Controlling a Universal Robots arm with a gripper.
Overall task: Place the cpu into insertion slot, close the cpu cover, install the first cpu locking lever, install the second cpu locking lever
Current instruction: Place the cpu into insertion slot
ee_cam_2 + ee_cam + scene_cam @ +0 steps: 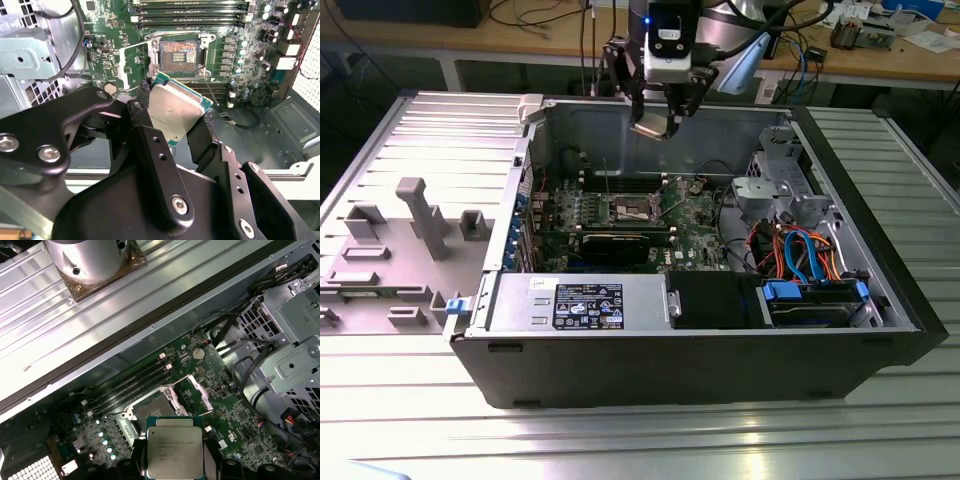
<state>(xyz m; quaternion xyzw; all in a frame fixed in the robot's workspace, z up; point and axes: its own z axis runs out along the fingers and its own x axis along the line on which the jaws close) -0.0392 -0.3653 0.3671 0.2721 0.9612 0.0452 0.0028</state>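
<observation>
The pincer [172, 125] grips the cpu [175, 447] by two opposite edges, high over the far side of the open computer case [670, 365] and well above the uncovered insertion slot [177, 55], so a skewed or off-centre descent could bend its contacts

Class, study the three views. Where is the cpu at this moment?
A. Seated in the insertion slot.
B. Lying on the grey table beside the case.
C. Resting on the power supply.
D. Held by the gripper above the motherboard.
D: the cpu is clamped in the gripper, and the insertion slot on the board lies bare.
</observation>
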